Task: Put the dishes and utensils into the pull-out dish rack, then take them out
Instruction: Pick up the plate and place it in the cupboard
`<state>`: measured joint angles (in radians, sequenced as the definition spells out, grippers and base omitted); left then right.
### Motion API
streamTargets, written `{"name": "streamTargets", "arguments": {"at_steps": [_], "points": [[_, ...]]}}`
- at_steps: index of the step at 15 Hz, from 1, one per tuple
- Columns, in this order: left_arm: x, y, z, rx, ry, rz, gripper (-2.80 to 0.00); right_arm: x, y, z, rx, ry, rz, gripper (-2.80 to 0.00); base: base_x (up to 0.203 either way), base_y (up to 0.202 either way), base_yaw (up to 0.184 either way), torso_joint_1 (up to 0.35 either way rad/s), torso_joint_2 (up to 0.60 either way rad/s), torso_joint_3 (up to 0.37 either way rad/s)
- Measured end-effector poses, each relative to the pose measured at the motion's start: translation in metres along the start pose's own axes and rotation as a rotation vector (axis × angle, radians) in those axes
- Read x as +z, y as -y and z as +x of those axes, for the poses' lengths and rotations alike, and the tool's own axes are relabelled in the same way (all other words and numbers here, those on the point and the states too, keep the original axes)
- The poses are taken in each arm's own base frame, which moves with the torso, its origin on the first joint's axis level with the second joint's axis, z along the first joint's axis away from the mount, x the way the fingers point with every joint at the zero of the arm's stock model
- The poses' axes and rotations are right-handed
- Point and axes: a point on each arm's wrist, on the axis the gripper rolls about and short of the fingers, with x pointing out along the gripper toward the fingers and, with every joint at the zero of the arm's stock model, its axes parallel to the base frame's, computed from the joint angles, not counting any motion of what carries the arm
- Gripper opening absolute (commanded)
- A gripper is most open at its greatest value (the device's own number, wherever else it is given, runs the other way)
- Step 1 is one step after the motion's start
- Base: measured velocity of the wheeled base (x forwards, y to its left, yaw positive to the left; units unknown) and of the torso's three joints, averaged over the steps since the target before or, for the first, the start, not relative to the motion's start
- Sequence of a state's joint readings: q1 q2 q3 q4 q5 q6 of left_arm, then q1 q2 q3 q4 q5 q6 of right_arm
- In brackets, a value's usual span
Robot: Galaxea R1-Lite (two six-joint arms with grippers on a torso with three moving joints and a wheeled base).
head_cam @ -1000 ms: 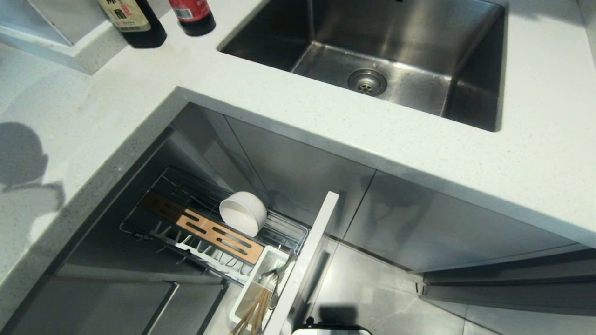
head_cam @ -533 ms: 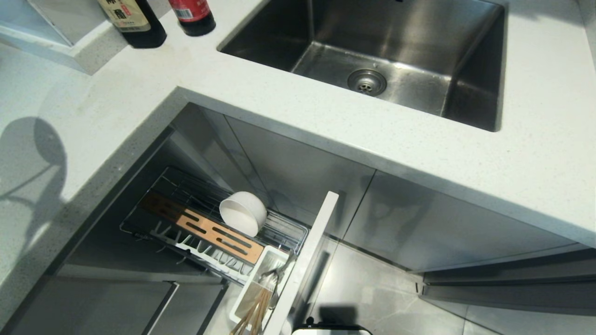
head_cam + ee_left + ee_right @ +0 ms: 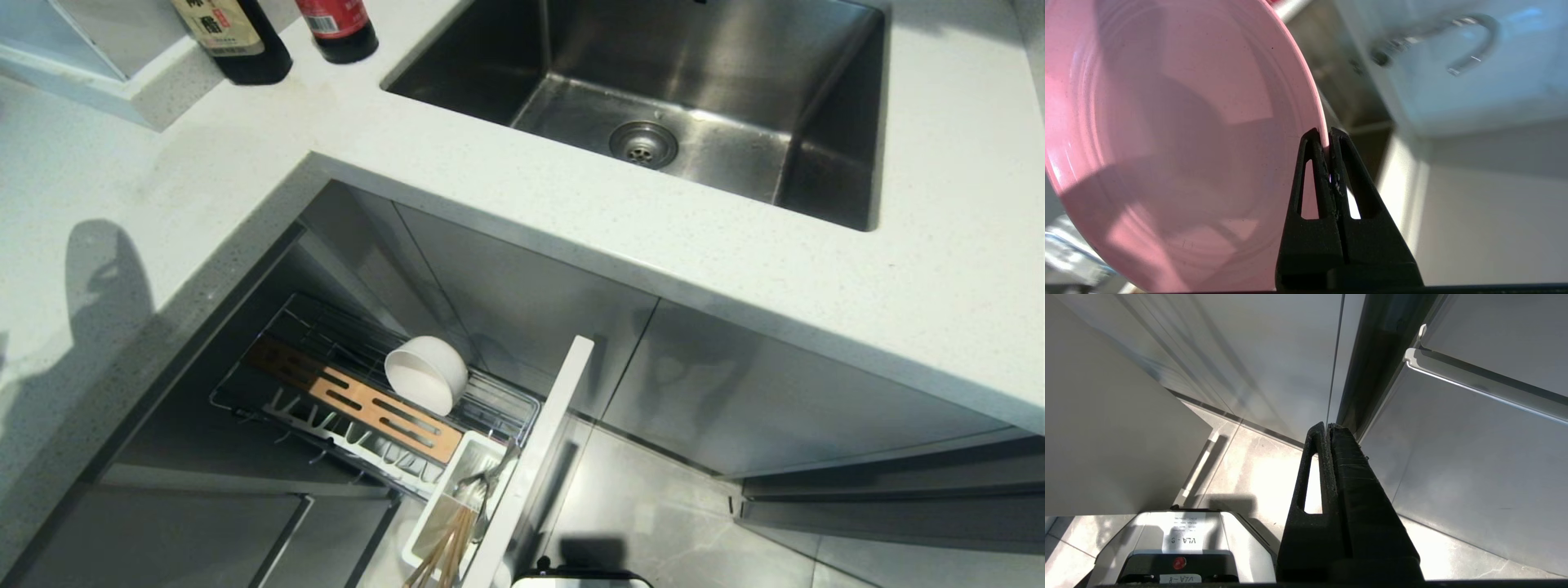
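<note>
Since a second ago, only the shadow on the white countertop (image 3: 571, 220) has changed for you: the rounded dark patch at the left edge has become a taller, narrower shape further in, while everything else in the head view sits as it did.

You'll find the pink plate (image 3: 1167, 143) only in the left wrist view, where the left gripper (image 3: 1327, 141) is clenched on its rim, a black finger on each face; neither shows in the head view.

Your cream-white bowl (image 3: 426, 373) lies tilted on its side in the pull-out dish rack (image 3: 326, 343), just beside the tan slotted wooden strip (image 3: 359, 400). The white utensil cup (image 3: 453, 506) at the rack's near end, against the pale cabinet front (image 3: 535, 457), holds the chopsticks (image 3: 441, 551) and the spoon (image 3: 482, 482).

Your right gripper (image 3: 1328, 435) hangs low beside the cabinet doors with its fingers pressed together on nothing, above the robot's base (image 3: 1180, 547), whose sticker reads "VLA-8" upside down.

Behind the rack are the steel sink (image 3: 653, 98) and two dark bottles (image 3: 237, 33), one with Chinese characters on a pale label, the other with a red label too small to read.
</note>
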<state>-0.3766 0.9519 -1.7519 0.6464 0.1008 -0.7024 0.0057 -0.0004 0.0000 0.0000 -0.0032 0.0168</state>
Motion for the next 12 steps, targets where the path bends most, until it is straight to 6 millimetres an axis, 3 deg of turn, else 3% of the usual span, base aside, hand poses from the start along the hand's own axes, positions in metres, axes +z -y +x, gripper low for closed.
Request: {"name": "streamTargets", "arguments": {"at_steps": [5,12], "points": [[-0.001,-0.001,-0.007,-0.131,-0.111,-0.088,-2.8,0.0,0.0,0.0,0.0,0.0,0.0,-2.8,0.0,0.0,0.0,0.0,0.0,0.0],[-0.019,-0.01,0.011,-0.151,-0.284,-0.19,-2.8,0.0,0.0,0.0,0.0,0.0,0.0,-2.8,0.0,0.0,0.0,0.0,0.0,0.0]]}}
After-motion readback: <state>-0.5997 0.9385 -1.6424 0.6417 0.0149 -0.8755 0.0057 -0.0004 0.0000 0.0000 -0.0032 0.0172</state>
